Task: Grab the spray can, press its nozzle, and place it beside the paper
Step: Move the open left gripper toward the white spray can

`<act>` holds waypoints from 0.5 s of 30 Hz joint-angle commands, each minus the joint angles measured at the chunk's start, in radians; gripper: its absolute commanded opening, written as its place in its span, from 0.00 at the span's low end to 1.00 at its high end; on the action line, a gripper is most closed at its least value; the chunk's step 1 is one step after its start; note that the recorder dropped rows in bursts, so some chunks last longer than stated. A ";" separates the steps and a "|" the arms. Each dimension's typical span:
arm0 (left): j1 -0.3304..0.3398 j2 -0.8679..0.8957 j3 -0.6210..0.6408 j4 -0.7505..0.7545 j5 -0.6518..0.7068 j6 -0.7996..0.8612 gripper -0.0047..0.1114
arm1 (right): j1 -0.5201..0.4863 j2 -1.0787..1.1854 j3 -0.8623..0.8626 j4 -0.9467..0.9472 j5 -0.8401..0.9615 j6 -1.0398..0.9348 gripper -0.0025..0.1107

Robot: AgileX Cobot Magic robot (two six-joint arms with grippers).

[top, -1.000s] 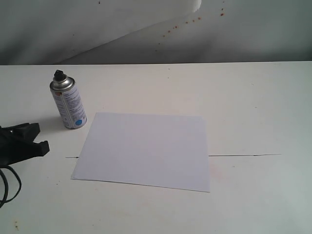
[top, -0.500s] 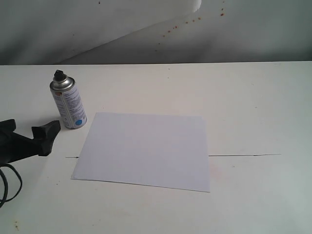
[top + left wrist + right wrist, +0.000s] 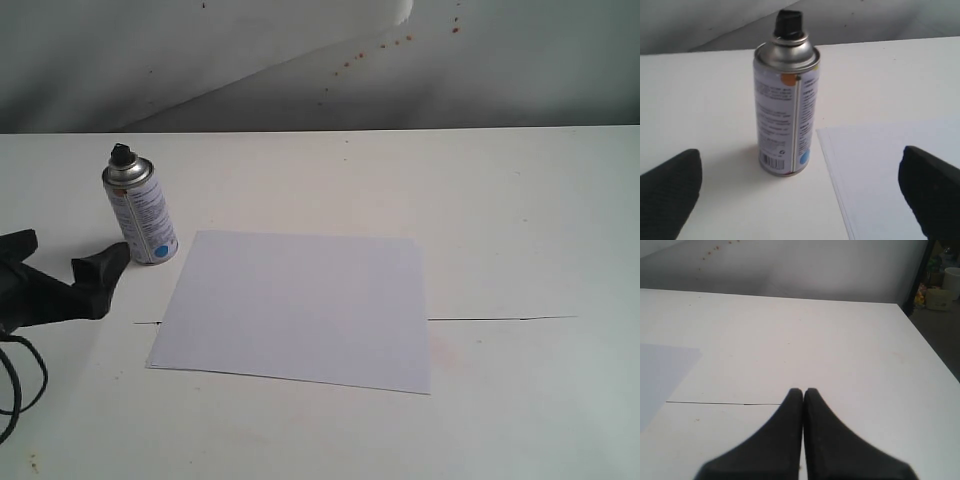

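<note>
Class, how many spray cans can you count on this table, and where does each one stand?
1. The spray can stands upright just off the paper's far left corner, not touching it. Nothing in view could hide another.

Table [image 3: 520,200]: white, flat, matte; lightly soiled, with small brownish specks noted near the front left corner [image 3: 33,460]. Seam [image 3: 500,319]: a thin dark line is seen running straight across the tabletop. Backdrop [image 3: 540,70]: pale grey sheeting is hung behind the table, creased diagonally. Stains [image 3: 395,42]: a scatter of reddish-brown spots is recorded on the backdrop. White container [image 3: 953,282]: glimpsed beyond the table's far corner, among blurred clutter.
</note>
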 commanded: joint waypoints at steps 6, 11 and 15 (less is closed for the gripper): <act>0.001 0.123 -0.048 0.221 -0.100 0.056 0.91 | -0.003 -0.002 0.002 -0.006 -0.006 -0.002 0.02; 0.072 0.127 -0.048 0.228 -0.108 0.065 0.91 | -0.003 -0.002 0.002 -0.006 -0.006 -0.002 0.02; 0.169 0.127 -0.062 0.325 -0.097 0.014 0.91 | -0.003 -0.002 0.002 -0.006 -0.006 -0.002 0.02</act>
